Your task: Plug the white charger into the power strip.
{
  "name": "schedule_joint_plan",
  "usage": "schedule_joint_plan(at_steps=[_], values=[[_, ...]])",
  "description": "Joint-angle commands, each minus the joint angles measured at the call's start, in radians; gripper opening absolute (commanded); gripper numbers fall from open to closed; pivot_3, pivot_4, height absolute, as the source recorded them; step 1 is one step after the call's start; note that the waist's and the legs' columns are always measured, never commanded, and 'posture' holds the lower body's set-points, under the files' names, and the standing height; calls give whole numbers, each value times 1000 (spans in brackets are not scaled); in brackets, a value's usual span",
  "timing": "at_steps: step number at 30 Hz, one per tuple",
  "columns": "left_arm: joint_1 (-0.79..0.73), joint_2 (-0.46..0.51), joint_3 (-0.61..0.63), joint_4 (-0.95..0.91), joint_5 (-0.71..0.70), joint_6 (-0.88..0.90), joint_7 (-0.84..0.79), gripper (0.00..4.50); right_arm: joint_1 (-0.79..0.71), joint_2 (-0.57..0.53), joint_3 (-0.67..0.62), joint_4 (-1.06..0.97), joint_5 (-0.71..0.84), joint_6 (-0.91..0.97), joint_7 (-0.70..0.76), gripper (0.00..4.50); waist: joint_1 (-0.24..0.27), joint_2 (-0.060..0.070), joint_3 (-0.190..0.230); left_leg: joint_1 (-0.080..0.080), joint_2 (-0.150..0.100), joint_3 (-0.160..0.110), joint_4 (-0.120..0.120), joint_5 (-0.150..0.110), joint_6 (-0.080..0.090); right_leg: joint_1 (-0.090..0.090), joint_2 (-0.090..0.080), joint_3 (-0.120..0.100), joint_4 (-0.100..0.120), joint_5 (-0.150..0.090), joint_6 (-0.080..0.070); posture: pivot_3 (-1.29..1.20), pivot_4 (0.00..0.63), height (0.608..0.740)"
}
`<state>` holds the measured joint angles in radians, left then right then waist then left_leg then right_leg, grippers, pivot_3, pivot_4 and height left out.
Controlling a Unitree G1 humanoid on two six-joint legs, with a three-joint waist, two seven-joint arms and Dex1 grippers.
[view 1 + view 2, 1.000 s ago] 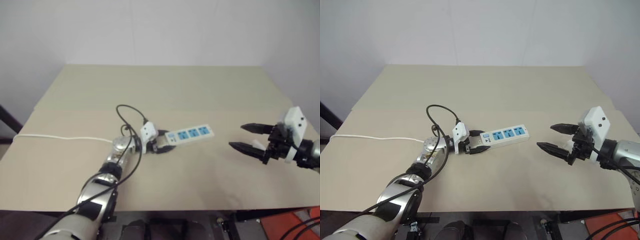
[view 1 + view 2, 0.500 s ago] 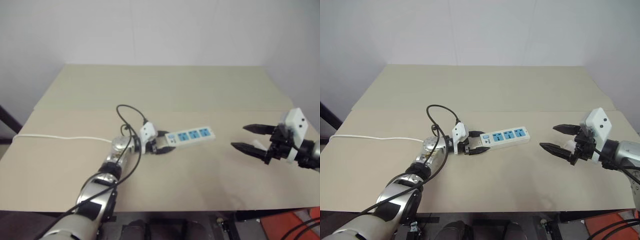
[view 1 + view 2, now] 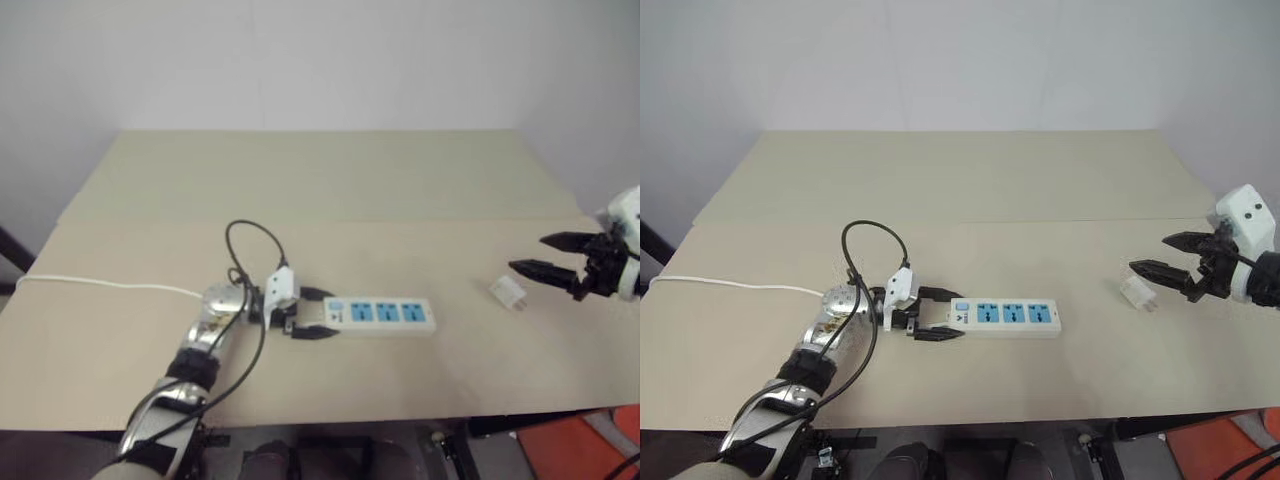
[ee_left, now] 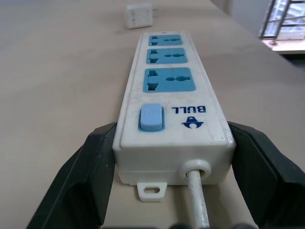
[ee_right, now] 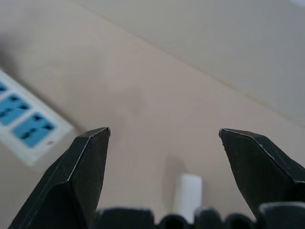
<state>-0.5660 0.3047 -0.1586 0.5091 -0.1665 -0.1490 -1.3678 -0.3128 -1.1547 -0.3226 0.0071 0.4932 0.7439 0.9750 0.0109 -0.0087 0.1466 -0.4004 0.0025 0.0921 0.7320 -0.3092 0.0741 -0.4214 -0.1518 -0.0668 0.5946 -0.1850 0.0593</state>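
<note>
We see the power strip lying flat on the beige table, long axis running left to right, three blue socket panels facing up, switch end toward the left gripper. That gripper is clamped on the strip's switch end, one black finger pressed on each long side; the wrist view shows the blue switch and the thin white cord leaving the end between the fingers. The cord trails off over the table's left edge. A black cable loops up above the left wrist.

White charger sits on the table well right of the strip, apart from it, unplugged. Right gripper hangs just beyond the charger on the right, fingers spread wide, holding nothing; in its wrist view the charger lies low between the two black fingers, not touched
</note>
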Motion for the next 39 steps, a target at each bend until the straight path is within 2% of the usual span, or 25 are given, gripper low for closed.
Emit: schedule_joint_plan(at_steps=[1, 5, 9, 12, 17, 26, 39], values=[[29, 1, -19, -113, -35, 51, 3, 3238, -131, -40, 70, 16, -5, 193, -63, 4343, -2, 0, 0, 0, 0, 0, 0, 0, 0, 0, 0, 0, 0, 0, 0, 0, 150, 740], [47, -1, -27, -150, -34, 79, 28, 3238, -309, -51, 198, 65, -30, 365, -88, 4343, -1, 0, 0, 0, 1, 0, 0, 0, 0, -1, 0, 1, 0, 0, -1, 0, 150, 740], [54, 5, -36, -162, -20, 87, 52, 3238, -476, -72, 384, 132, -83, 457, -25, 4343, 2, 1, 0, -4, 0, -1, 0, 0, 0, -4, -1, -1, -1, 0, -1, 0, 150, 740], [61, 15, -42, -170, -16, 94, 62, 3238, -581, -79, 578, 208, -184, 422, 72, 4343, -1, 1, 0, -5, -1, 0, 0, 0, 0, -5, -1, -1, -1, 0, -1, 0, 150, 740], [80, 20, -54, -200, -15, 116, 89, 3238, -719, -22, 744, 423, -324, 303, 198, 4343, -2, 1, 0, -5, -2, 0, 0, 0, 0, -5, -2, -1, -1, 0, 0, 0, 150, 740], [120, 19, -55, -259, -23, 149, 154, 3238, -855, 111, 825, 759, -517, 85, 306, 4343, -6, 1, 0, -5, -3, 0, 0, 0, -1, -4, -2, -1, 0, 1, 0, 0, 150, 740], [136, 34, -62, -293, -32, 169, 180, 3238, -900, 220, 793, 973, -661, -57, 336, 4343, -18, 2, 0, -3, -3, 0, 0, 2, -3, -3, -2, -2, 1, 1, 1, 0, 150, 740]])
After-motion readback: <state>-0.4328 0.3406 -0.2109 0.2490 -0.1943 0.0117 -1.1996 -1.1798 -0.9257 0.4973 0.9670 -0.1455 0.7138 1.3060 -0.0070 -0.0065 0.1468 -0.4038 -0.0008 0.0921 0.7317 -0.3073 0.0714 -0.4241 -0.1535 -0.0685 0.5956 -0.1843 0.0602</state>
